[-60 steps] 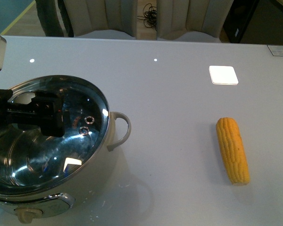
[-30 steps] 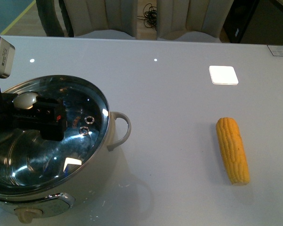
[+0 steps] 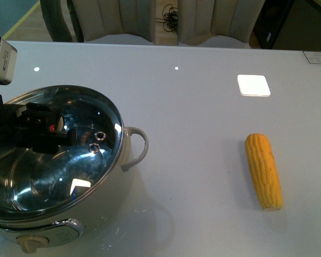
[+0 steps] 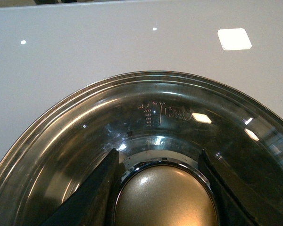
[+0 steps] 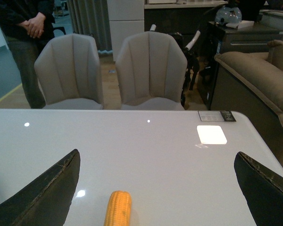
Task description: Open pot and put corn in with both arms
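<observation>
- Pale glossy counter (image 3: 203, 107), with two upholstered chairs (image 5: 70, 70) beyond its far edge.
- Pot (image 3: 109, 193), on the left side of the counter: its glass lid (image 3: 91, 160) sat on it. Through the glass I made out only shiny steel and reflections, no contents.
- Left pincer (image 4: 156, 160), over the lid: its jaws closely flanked the lid knob (image 4: 165, 197). They pinched it.
- Step in hand, by my judgement: lifting the lid. I would have stayed clamped squarely on the knob, then raised it straight and level, clear of the rim.
- Corn (image 3: 264, 171), one cob, lay on the counter well right of the pot, untouched.
- Right pincer (image 5: 156, 155), spread wide and empty, was held off the counter with the corn in its sight.
</observation>
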Controlling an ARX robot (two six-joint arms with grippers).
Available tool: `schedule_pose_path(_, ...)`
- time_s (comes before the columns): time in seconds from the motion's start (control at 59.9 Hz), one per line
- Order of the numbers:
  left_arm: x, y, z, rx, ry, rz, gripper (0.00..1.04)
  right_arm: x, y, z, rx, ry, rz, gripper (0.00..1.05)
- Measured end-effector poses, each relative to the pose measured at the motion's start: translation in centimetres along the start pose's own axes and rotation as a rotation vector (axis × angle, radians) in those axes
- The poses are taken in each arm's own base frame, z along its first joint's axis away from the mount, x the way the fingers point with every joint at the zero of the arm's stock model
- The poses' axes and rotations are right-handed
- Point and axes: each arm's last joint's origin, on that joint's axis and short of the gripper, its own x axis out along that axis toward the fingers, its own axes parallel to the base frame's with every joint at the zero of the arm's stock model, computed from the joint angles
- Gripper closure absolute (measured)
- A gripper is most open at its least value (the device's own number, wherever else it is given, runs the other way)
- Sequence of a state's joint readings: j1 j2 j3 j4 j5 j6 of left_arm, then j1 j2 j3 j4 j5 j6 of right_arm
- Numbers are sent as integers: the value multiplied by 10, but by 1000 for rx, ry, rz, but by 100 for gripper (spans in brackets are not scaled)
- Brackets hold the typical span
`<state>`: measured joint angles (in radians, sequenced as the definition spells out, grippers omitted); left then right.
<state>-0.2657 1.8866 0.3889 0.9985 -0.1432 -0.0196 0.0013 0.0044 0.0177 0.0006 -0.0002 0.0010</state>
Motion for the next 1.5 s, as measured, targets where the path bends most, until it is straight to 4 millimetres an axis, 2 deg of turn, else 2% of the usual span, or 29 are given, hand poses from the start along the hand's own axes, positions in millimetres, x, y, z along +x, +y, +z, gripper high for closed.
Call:
schedule_pose_path(0.351,-3,0,11,15,6,8,61,0,0,0,0,0,0,9)
schedule_pose_path(0.618,-15,3,37,30,-51,16,61,0,0,0,0,0,0,9)
schedule_pose_path(0.918,-24,21,55,-4,-86,42,61,0,0,0,0,0,0,9)
schedule_pose_path(1.169,-33,72,62,-44,-124,134,61,0,0,0,0,0,0,9)
schedule_pose_path(1.319,-41,109,54,-82,-118,212,61,0,0,0,0,0,0,9)
schedule_pose_path(1.386,-47,135,48,-103,-126,269,61,0,0,0,0,0,0,9)
schedule_pose_path(1.502,-52,161,37,-127,-113,320,61,0,0,0,0,0,0,9)
